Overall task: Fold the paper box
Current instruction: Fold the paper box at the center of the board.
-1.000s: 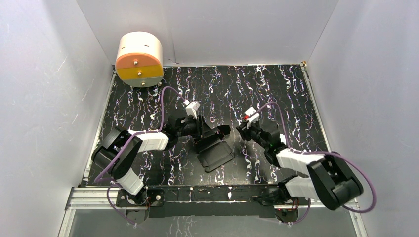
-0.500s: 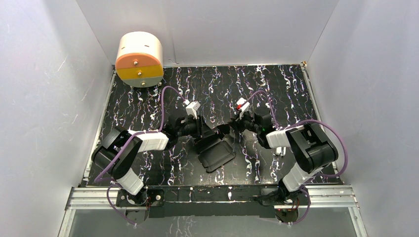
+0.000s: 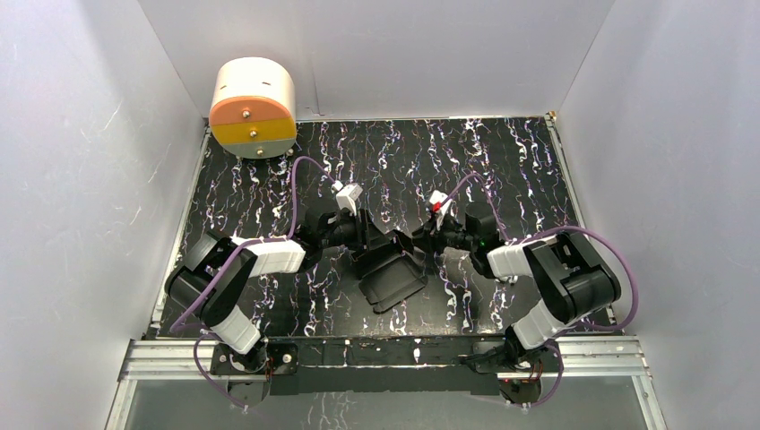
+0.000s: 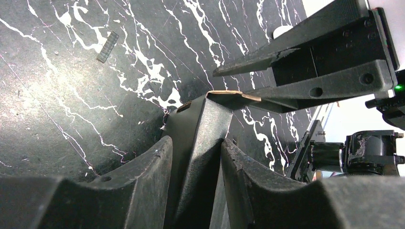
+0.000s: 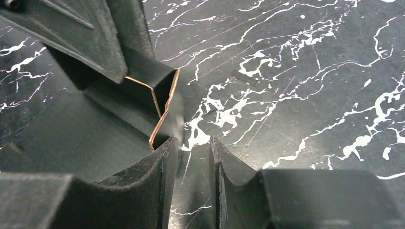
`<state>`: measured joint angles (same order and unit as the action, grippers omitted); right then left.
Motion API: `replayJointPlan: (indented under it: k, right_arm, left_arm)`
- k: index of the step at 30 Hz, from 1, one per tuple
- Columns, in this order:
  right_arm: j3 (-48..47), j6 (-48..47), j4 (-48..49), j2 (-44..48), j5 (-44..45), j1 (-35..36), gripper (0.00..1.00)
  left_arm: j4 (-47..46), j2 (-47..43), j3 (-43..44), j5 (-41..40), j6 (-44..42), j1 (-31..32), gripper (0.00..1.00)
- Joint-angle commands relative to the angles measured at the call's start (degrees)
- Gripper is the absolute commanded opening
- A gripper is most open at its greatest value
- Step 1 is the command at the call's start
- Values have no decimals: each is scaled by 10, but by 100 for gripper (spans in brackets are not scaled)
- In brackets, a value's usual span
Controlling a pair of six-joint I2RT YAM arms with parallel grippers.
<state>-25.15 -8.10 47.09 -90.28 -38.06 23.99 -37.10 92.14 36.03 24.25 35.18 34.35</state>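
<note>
Left wrist: paper box [image 4: 199, 125] wall stands pinched inside left pincer [image 4: 194, 145].

lab test booth, white walls [image 3: 85, 188]

A: Arms?
B: Left arm [image 3: 272, 256], right arm [image 3: 513, 261]: white shells, black joints, purple cables [image 3: 298, 163].
A: Grippers?
B: Left gripper [image 4: 196, 143]: black, grainy fingers [image 4: 138, 186]. Right gripper [image 5: 192, 143]: screw heads [image 4: 367, 78], green light [image 4: 398, 87].

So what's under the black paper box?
The marbled table shows around the paper box. The spot right beneath is covered by the card, so nothing more can be seen.
</note>
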Motion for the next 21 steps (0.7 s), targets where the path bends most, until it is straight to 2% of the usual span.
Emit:
replayJointPlan:
  k: [1, 14, 21]
  right_arm:
    - [12, 13, 27, 27, -33, 17, 39]
    - [20, 18, 103, -18, -2, 55, 40]
    - [19, 5, 127, -38, 21, 69, 41]
  left_arm:
    - [22, -9, -13, -24, 1, 4, 39]
    - [4, -2, -9, -7, -2, 22, 34]
    - [-27, 9, -7, 35, 20, 23, 34]
